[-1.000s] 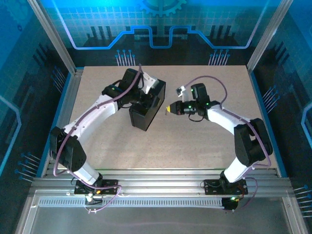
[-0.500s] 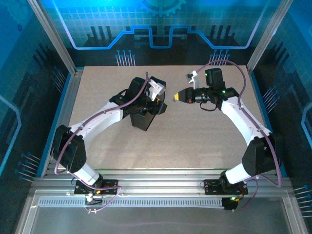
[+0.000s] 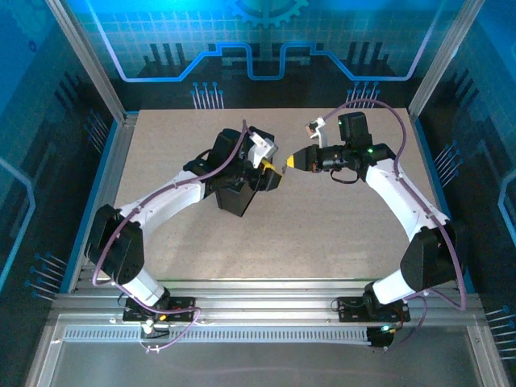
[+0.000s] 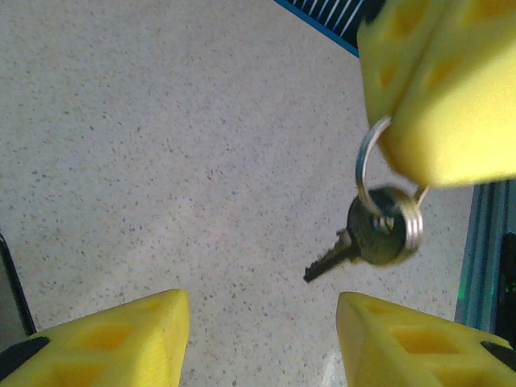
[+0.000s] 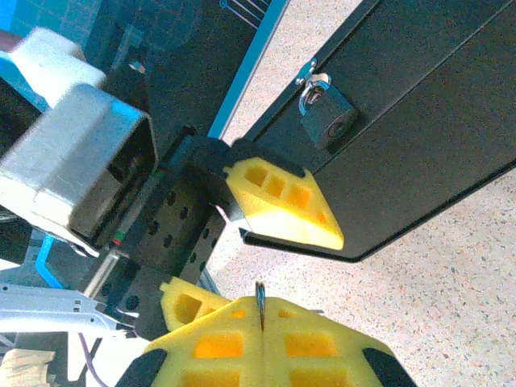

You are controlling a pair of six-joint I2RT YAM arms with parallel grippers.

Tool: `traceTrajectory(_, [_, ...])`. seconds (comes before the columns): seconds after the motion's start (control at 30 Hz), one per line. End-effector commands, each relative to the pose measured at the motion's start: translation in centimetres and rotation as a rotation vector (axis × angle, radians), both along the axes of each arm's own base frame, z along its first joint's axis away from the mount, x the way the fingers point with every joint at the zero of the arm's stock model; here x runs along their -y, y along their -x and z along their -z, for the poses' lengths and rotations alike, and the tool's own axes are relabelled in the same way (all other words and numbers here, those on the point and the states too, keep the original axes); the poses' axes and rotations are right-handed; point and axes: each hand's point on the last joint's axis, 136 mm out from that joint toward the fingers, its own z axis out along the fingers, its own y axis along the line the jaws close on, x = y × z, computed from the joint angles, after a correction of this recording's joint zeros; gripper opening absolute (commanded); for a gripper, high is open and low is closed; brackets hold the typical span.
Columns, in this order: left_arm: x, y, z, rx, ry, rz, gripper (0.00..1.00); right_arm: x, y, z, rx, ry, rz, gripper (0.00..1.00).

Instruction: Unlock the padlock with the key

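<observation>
- Nothing to read here: no words, numbers or brand names come through in any view.
- The padlock (image 5: 328,121) shows a bare metal face with a keyhole; any stamp on it is too small to make out.
- The key (image 4: 367,239) hangs on its ring with a blurred head, and no marking can be told.
- The blue back panel (image 3: 266,36) carries a gear outline and circuit-style lines, a drawing with no lettering.
</observation>
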Motion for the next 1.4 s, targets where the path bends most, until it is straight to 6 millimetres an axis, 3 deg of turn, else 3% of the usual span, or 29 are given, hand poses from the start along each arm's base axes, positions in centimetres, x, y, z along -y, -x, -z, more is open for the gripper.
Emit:
traceTrajectory(0.0, [0.3,1.7,-0.4,0.024,0.006,0.087,0.51,-0.3,0.7,-2.1,0.018,-0.028,-0.015,0.03])
traceTrajectory(0.2, [0.4,1.1,-0.4,0.048,0.015,0.073,0.49,-1.3,1.3,-2.2,0.016,-0.044,-0.064,0.03])
traceTrajectory(0.3, [0.4,0.9,-0.5,0.065,0.01,0.074,0.38,-1.5,1.5,-2.0,0.006,-0.046,-0.076,0.04])
traceTrajectory(0.47, [0.3,0.7,-0.6,0.08,0.006,0.074,0.27,-1.7,1.6,-1.8,-0.002,-0.047,-0.085,0.04])
traceTrajectory(0.77, [0.2,0.8,-0.8,0.097,0.022,0.07,0.26,-2.2,1.7,-0.9,-0.035,-0.047,-0.104,0.04])
traceTrajectory(0.97, [0.0,0.7,-0.9,0.11,0.027,0.068,0.19,-2.4,1.7,-0.2,-0.053,-0.037,-0.109,0.04])
traceTrajectory(1.1, [-0.1,0.8,-1.0,0.12,0.03,0.071,0.09,-2.3,1.7,0.3,-0.061,-0.023,-0.102,0.04])
traceTrajectory(1.37, [-0.7,0.8,-1.4,0.135,0.07,0.057,0.04,-2.0,1.3,2.1,-0.101,0.003,-0.087,0.04])
